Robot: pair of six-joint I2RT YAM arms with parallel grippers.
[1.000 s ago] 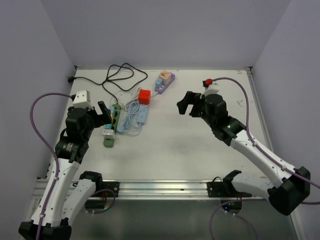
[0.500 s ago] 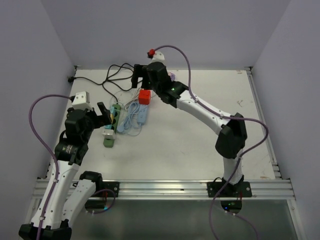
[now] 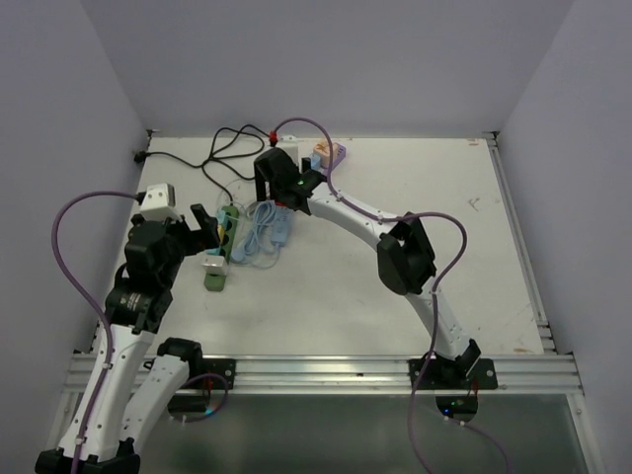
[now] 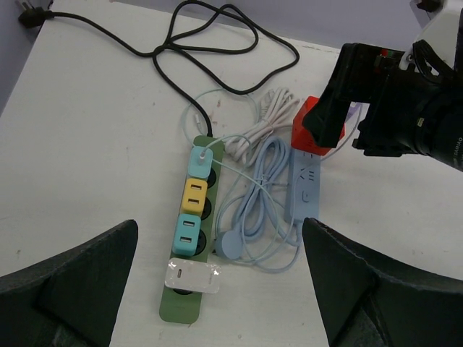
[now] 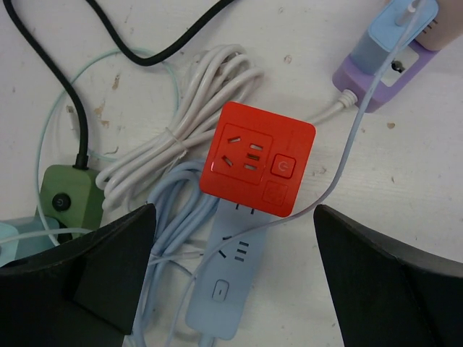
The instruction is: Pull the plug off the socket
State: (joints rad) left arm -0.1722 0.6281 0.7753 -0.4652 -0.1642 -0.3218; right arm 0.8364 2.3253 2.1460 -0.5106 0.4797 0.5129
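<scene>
Red cube plug (image 5: 259, 168): square body, rounded corners, top face carrying socket slots and one square button. Seated upright on the far end of the light-blue power strip (image 5: 224, 289); not withdrawn. Strip lies flat, long axis running near to far, left of scene centre. Its light-blue cord (image 4: 255, 189) lies coiled just left of it.

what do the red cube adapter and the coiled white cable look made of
The red cube adapter looks like hard moulded plastic, smooth with slight sheen and crisp socket slots. The coiled white cable is probably rubbery plastic sheathing, matte, bending in soft loops.
</scene>
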